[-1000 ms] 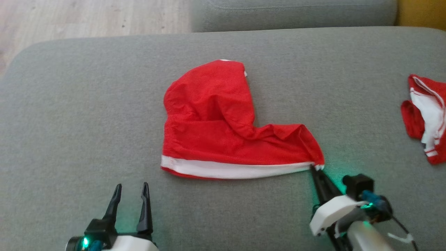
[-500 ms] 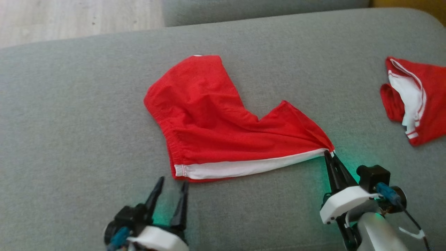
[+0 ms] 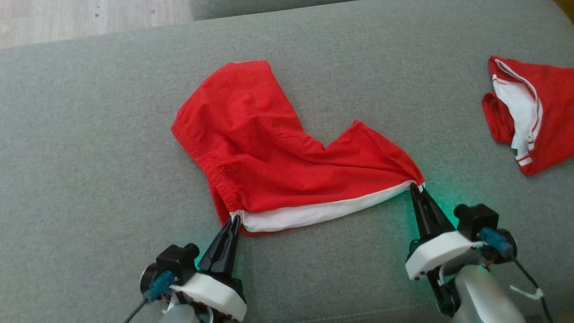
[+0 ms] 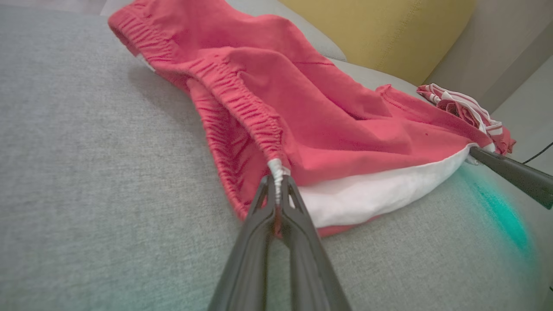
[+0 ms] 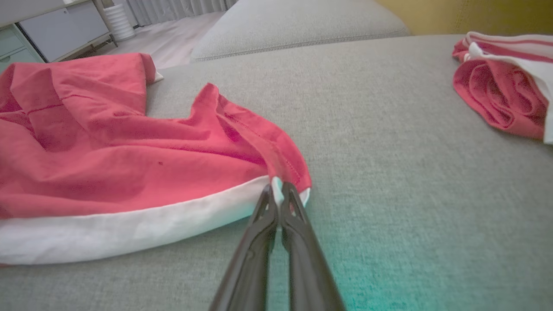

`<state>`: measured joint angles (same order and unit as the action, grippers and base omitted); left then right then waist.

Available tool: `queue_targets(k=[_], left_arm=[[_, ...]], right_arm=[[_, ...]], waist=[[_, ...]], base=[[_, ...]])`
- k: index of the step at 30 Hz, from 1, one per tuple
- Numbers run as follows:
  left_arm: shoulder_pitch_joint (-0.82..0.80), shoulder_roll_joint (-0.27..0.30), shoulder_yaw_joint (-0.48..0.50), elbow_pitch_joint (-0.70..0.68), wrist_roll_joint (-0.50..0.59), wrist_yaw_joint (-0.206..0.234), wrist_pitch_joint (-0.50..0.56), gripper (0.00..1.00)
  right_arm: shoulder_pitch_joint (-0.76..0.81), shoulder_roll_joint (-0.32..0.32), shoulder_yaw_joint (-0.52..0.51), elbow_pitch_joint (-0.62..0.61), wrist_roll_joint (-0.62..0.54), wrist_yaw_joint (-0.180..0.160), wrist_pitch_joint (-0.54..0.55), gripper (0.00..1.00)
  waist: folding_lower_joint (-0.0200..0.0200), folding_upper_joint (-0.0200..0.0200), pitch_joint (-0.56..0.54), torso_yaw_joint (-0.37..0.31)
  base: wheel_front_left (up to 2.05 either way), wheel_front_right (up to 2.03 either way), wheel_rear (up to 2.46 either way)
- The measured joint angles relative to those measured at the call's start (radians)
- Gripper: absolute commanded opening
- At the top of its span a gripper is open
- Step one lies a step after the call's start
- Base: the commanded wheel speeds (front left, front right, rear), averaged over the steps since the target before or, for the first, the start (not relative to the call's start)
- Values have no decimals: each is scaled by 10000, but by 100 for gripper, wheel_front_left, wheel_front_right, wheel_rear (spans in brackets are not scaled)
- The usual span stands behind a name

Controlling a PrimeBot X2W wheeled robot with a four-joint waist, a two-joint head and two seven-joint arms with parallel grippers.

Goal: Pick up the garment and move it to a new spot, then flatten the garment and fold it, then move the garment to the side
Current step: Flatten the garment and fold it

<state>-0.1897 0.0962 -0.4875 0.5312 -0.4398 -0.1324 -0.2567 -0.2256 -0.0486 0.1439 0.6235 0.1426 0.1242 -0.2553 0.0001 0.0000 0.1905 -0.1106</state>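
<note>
Flattening step, by the look of it: holding red shorts [image 3: 269, 148] mid-way across the grey sofa seat [image 3: 89, 157] by both near corners. Left gripper [image 3: 234, 218], jaws closed on the waistband end; right gripper [image 3: 416, 186], jaws closed on the leg-hem corner. Next, likely: lift the shorts up off the seat by both corners, letting them hang between the grippers, well apart from second red-and-white garment [image 3: 549, 112] at far right.
</note>
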Motion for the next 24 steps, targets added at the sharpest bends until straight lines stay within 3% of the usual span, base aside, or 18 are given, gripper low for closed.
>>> queue_targets(k=[5, 11, 17, 24], left_arm=[[2, 96, 29, -332, -111, 0, 2, 0], [-442, 627, 414, -2197, -102, 0, 2, 0], [-2887, 1900, 681, -3804, -209, 0, 0, 0], [-5607, 2539, 717, -3649, -878, -2, 456, 0]], right_arm=[[-101, 0, -109, -366, 247, 0, 0, 0], [-382, -17, -184, -1965, 907, 0, 0, 0], [-1899, -779, -12, -3547, 2226, 0, -2, 0], [-4367, -1802, 671, -4217, 3124, 0, 245, 0]], waist=[[0, 0, -183, 139], [-1, 0, -743, 317], [-2, 0, -1651, 492], [-4, 0, -2053, 600]], base=[[0, 0, 0], [0, 0, 0], [0, 0, 0], [0, 0, 0]])
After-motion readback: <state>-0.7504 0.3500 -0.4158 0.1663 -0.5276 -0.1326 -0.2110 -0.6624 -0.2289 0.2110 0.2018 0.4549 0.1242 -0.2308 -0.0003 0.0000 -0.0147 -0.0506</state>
